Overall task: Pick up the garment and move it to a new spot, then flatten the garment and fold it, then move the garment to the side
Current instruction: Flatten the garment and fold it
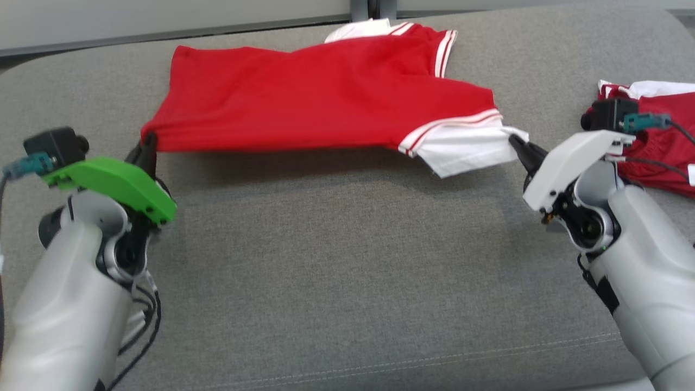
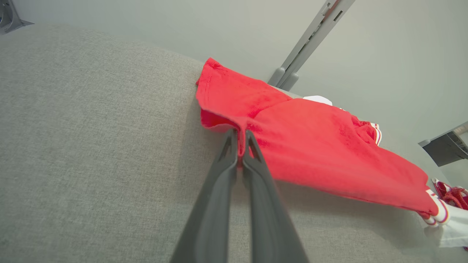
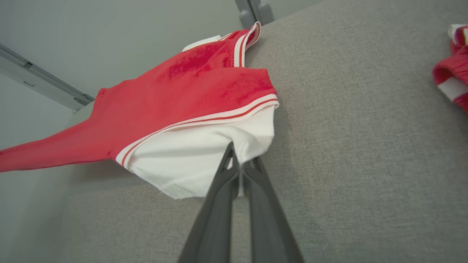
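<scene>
The garment (image 1: 326, 98) is a red shirt with white sleeves and red-and-white striped trim, stretched out and lifted a little above the grey cushion, casting a shadow beneath it. My left gripper (image 1: 147, 142) is shut on its red hem corner at the left; in the left wrist view the garment (image 2: 329, 153) bunches between the closed left gripper (image 2: 241, 140). My right gripper (image 1: 513, 140) is shut on the white sleeve end at the right. In the right wrist view the garment (image 3: 190, 102) hangs from the right gripper (image 3: 239, 160), pinched at the white cloth.
The grey fabric cushion (image 1: 347, 260) spreads wide in front of the garment. A second red-and-white piece of clothing (image 1: 662, 141) lies crumpled at the right edge, behind my right arm. A grey wall and a metal post (image 1: 374, 8) stand behind the cushion's far edge.
</scene>
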Controlling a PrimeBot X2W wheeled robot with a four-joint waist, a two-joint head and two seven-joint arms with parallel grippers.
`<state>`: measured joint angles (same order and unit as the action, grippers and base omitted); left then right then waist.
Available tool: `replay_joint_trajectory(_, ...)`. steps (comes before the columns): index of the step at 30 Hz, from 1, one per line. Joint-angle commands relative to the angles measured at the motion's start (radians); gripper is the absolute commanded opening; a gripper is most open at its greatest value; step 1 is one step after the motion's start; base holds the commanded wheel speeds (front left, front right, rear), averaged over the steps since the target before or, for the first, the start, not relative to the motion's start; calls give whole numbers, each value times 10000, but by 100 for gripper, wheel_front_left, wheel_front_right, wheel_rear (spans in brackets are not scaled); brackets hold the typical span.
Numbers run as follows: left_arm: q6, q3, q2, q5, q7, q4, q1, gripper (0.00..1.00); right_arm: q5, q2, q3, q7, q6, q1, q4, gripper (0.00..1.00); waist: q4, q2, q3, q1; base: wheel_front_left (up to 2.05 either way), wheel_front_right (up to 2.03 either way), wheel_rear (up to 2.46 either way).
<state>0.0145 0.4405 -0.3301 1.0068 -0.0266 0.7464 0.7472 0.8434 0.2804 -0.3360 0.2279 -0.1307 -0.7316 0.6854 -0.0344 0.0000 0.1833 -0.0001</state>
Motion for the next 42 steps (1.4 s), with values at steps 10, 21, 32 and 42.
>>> replay_joint_trajectory(10,-1461,-161,-608,181,745,-3641,-4289,0,222,168,764,-562,0,3496,-2602,0,199,0,-628,1,0,0,0)
replay_joint_trajectory(21,-2112,43,-436,-211,1688,-4656,-6093,0,-544,-306,1922,-125,0,6387,-4781,0,351,0,-690,1,0,0,0)
replay_joint_trajectory(32,-2082,242,-602,-348,1817,-4775,-6635,0,-888,-1132,3138,1007,0,8370,-6873,0,352,0,-878,1,0,0,0)
replay_joint_trajectory(42,-2297,372,-1132,-316,1438,-5436,-7481,0,-1219,-1743,3853,2441,0,9142,-7548,0,269,0,-1052,1,0,0,0)
